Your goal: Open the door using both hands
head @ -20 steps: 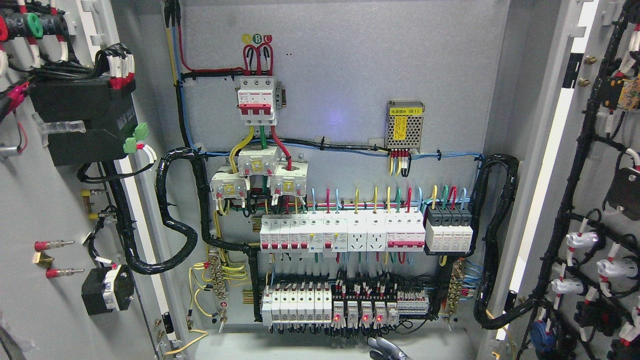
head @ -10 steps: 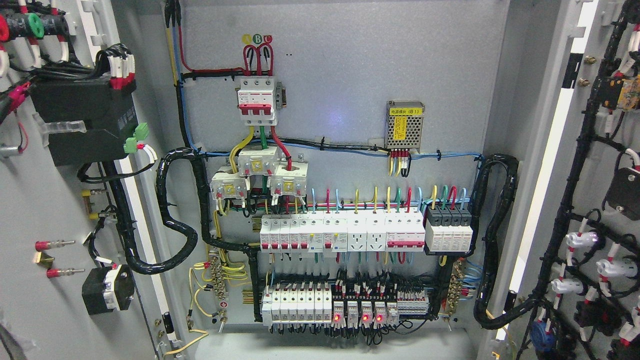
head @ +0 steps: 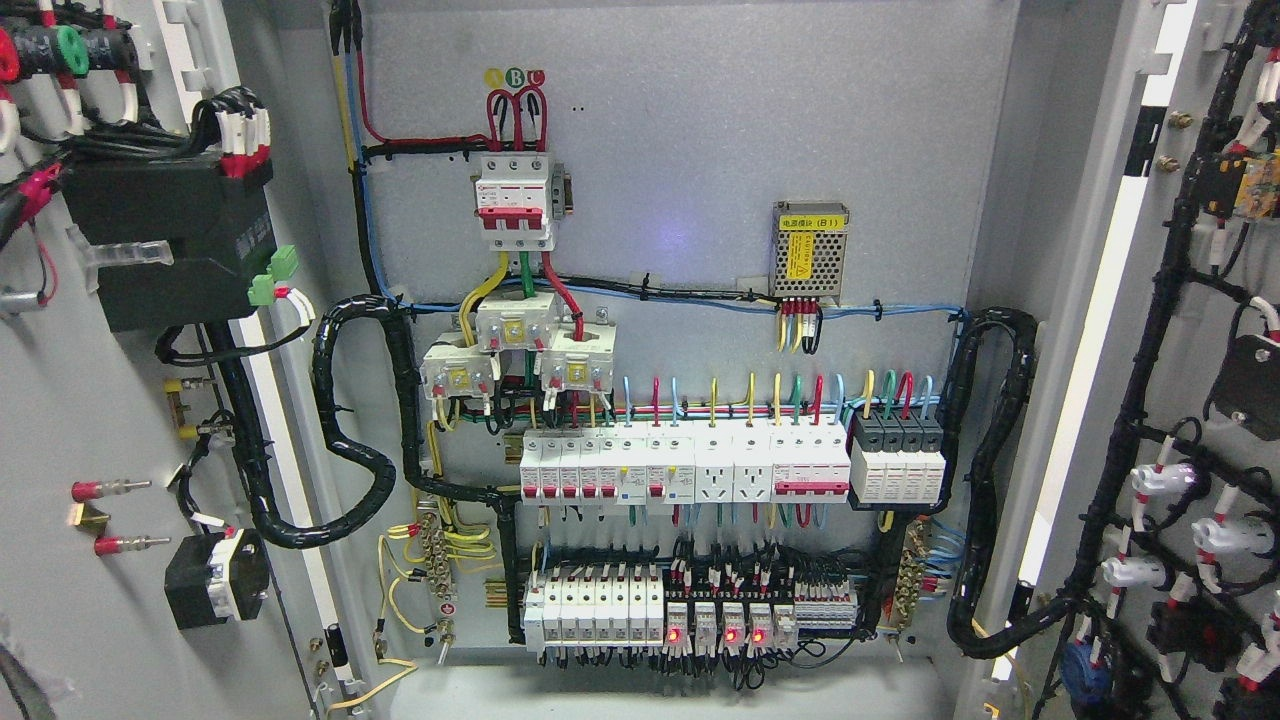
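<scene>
The electrical cabinet stands open in the head view. Its left door is swung out to the left and shows its grey inner face with a black box and wiring. Its right door is swung out to the right and carries black cable looms and white plugs. Between them the back panel is fully exposed. Neither of my hands shows in the picture.
The panel holds a red-and-white main breaker, a small perforated power supply, rows of white breakers and relays with red lights. Thick black cable looms hang at both sides. The cabinet floor runs along the bottom.
A second ago a grey hand tip showed at the bottom edge near the middle. It has dropped out of the picture. The doors have not visibly moved.
</scene>
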Robot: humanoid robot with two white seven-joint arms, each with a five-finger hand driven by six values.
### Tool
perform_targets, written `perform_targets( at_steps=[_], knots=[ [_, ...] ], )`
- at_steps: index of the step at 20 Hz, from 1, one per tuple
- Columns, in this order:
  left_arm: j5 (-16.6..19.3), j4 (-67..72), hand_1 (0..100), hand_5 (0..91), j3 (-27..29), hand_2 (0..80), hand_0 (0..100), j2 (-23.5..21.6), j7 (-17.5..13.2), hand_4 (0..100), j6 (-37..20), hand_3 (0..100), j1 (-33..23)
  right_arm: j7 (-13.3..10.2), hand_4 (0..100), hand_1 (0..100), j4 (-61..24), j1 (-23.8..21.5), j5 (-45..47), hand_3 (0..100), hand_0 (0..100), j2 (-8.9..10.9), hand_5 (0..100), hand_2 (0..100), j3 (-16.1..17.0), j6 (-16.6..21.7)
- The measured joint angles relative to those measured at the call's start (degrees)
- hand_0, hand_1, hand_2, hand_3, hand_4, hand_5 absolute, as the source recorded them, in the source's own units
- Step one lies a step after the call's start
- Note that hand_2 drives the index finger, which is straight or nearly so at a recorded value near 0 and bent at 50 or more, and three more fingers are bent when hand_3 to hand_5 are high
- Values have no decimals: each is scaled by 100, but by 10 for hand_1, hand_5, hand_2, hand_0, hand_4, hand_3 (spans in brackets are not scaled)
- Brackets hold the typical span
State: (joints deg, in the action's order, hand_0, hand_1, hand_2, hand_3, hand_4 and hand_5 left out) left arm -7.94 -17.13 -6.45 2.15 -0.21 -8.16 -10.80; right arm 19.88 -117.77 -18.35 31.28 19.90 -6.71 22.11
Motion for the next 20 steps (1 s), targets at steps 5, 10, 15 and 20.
perform_targets(
  at_steps=[5,10,15,20],
  knots=[
    [-16,-1406,0,0,-573,0,0,-411,22,0,-815,0,-351,0,0,0,-66,-101,-56,0,191,22,0,0,374,28],
    [-20,-3022,0,0,-1032,0,0,-816,29,0,-1090,0,-766,-17,0,0,-110,-237,-67,0,191,30,0,0,764,183],
    [-22,-4690,0,0,-1412,0,0,-1181,40,0,-1136,0,-1049,-41,0,0,-138,-328,-74,0,191,23,0,0,1088,513],
    [-23,-6147,0,0,-1650,0,0,-1400,44,0,-1161,0,-1104,-43,0,0,-156,-403,-64,0,191,20,0,0,1404,590]
  ],
)
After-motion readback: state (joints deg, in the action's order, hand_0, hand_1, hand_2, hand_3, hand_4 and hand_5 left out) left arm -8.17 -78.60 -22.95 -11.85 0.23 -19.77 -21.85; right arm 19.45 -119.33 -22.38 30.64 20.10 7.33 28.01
